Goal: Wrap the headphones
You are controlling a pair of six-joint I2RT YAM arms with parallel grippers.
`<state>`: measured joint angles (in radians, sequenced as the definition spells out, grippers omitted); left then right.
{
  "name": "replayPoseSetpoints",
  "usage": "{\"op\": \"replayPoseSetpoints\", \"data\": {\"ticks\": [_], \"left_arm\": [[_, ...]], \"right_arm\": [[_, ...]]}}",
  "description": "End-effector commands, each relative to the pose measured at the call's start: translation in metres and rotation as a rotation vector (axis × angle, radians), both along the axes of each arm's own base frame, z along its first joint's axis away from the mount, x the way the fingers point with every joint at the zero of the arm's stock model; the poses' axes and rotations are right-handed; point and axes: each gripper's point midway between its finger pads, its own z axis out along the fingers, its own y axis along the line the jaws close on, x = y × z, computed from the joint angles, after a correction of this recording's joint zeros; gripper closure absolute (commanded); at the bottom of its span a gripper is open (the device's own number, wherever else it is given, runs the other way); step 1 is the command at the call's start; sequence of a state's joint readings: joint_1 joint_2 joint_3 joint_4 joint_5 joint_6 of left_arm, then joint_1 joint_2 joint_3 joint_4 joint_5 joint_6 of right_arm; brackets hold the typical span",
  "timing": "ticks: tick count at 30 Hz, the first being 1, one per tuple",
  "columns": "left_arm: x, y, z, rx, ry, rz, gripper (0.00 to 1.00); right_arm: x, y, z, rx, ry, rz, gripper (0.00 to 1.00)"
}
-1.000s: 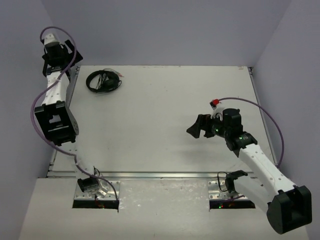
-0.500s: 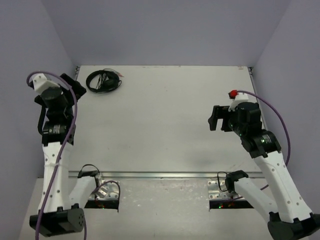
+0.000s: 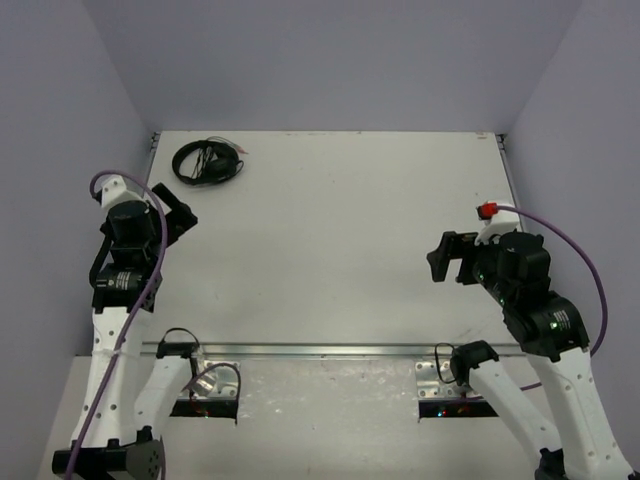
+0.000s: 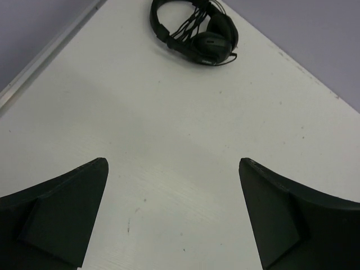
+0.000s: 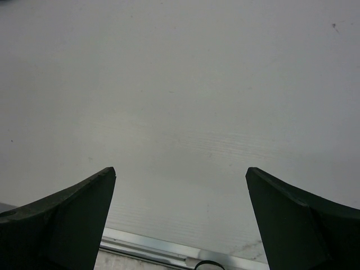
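The black headphones (image 3: pixel 207 161) lie at the table's far left corner, headband arched and the thin dark cable bunched across the earcups. They also show at the top of the left wrist view (image 4: pixel 194 29). My left gripper (image 3: pixel 180 217) is open and empty, well short of the headphones, over the left side of the table; its jaws stand wide apart over bare table (image 4: pixel 173 169). My right gripper (image 3: pixel 447 258) is open and empty over the right side of the table, far from the headphones (image 5: pixel 180 177).
The white table (image 3: pixel 330 220) is walled by lilac panels on the left, back and right. A metal rail (image 3: pixel 320 350) runs along its near edge, also seen in the right wrist view (image 5: pixel 169 252). Purple arm cables (image 3: pixel 580 270) loop beside each arm.
The left arm has drawn back toward the near edge. The left gripper moved away from the far left corner and the headphones; the right gripper moved right and up. The headphones have not moved.
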<state>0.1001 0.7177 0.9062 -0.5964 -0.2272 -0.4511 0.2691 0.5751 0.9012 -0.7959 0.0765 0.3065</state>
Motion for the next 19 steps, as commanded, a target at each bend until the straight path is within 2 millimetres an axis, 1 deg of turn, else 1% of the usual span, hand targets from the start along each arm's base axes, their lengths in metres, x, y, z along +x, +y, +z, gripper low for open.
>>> {"op": "replayPoseSetpoints", "data": {"ticks": [1, 2, 3, 5, 6, 8, 9, 10, 14, 15, 19], "left_arm": [[-0.006, -0.010, 0.009, -0.002, -0.022, -0.027, 0.00], [-0.008, -0.011, 0.017, 0.052, -0.034, -0.069, 0.00], [-0.008, -0.010, 0.026, 0.073, -0.068, -0.062, 0.00], [-0.015, -0.003, 0.041, 0.082, -0.122, 0.001, 0.00], [-0.018, -0.005, 0.048, 0.091, -0.142, 0.013, 0.00], [-0.023, -0.008, 0.056, 0.114, -0.172, -0.006, 0.00], [-0.022, -0.012, 0.053, 0.118, -0.181, -0.034, 0.00], [-0.026, -0.012, 0.055, 0.132, -0.196, -0.039, 0.00], [-0.032, -0.001, 0.047, 0.145, -0.178, 0.023, 0.00], [-0.033, -0.001, 0.044, 0.146, -0.165, 0.024, 0.00], [-0.029, -0.002, 0.042, 0.151, -0.145, 0.022, 0.00]], "right_arm": [[0.000, -0.005, 0.022, 0.004, -0.058, -0.027, 0.01], [0.000, -0.006, 0.021, 0.003, -0.056, -0.032, 0.01], [0.000, -0.006, 0.021, 0.003, -0.053, -0.035, 0.01], [0.000, -0.007, 0.020, 0.002, -0.051, -0.037, 0.01], [0.000, -0.007, 0.019, 0.003, -0.050, -0.039, 0.01], [-0.001, -0.007, 0.019, 0.006, -0.055, -0.041, 0.01], [-0.001, -0.007, 0.019, 0.008, -0.056, -0.040, 0.01], [-0.001, -0.007, 0.019, 0.011, -0.057, -0.042, 0.01], [0.001, -0.004, 0.018, 0.033, -0.062, -0.044, 0.01], [0.002, -0.003, 0.018, 0.040, -0.062, -0.046, 0.01], [0.004, 0.000, 0.012, 0.059, -0.038, -0.051, 0.01]]}}
